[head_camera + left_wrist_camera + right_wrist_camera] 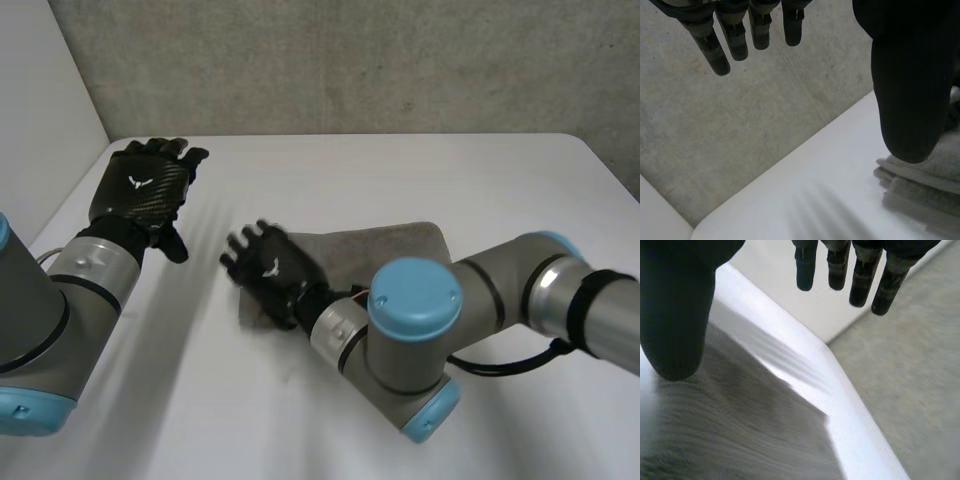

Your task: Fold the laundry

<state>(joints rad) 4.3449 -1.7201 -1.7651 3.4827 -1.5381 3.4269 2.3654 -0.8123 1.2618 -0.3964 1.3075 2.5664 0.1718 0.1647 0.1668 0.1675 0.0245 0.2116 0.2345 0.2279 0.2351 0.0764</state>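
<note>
A grey towel (385, 250), folded into a thick stack, lies on the white table (400, 170) near its middle. My right hand (268, 272) hovers over the towel's left end, fingers straight and apart from the thumb, holding nothing. In the right wrist view its fingers (860, 275) and thumb (675, 315) are spread above the grey towel (730, 435). My left hand (140, 188) is open over the table's far left part, apart from the cloth. The left wrist view has its straight fingers (735, 40) and thumb (910, 90), with the towel's stacked layers (925, 185) beyond the thumb.
A rough concrete wall (350, 60) stands behind the table, and a white panel (40, 110) runs along its left side. My right arm (480, 310) reaches in across the near right part of the table.
</note>
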